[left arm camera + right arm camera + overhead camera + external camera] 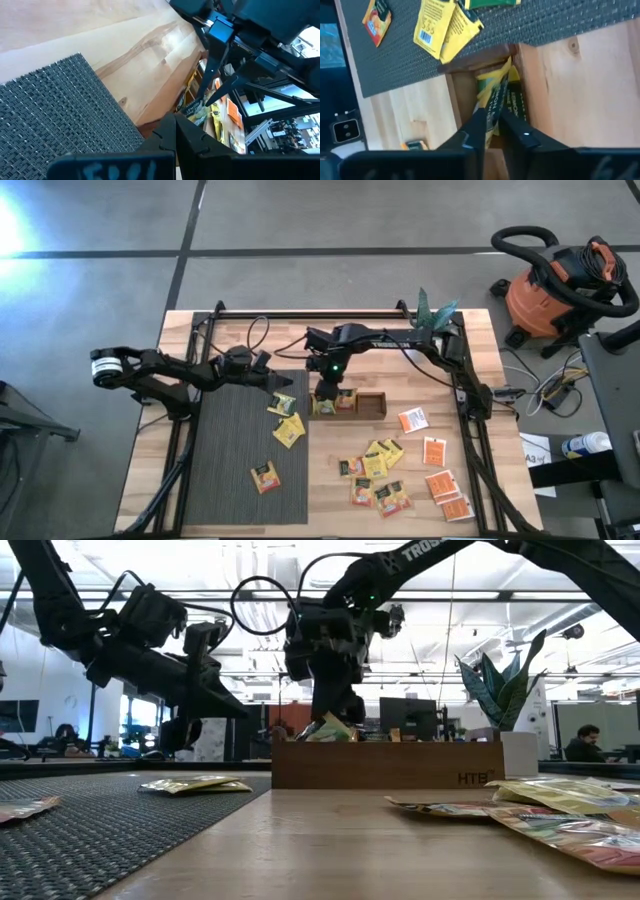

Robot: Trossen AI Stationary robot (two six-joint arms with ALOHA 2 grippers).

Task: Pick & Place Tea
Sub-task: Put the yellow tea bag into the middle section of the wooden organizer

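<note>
Many tea bags [375,465] lie loose at the lower right of the worktop [420,510], and a few on the grey mat [235,440]. The right tool [492,122] is pinched on a yellow bag [495,95] inside the tray [372,405], which reads "HTB". The left tool [272,383] is shut and empty, hanging left of the tray. Most bags are left.

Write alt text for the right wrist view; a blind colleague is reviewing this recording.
The right gripper pinches a yellow tea bag upright inside the end compartment of a brown wooden tray. Beyond the tray, more yellow tea bags and an orange one lie flat on a grey woven mat.
</note>
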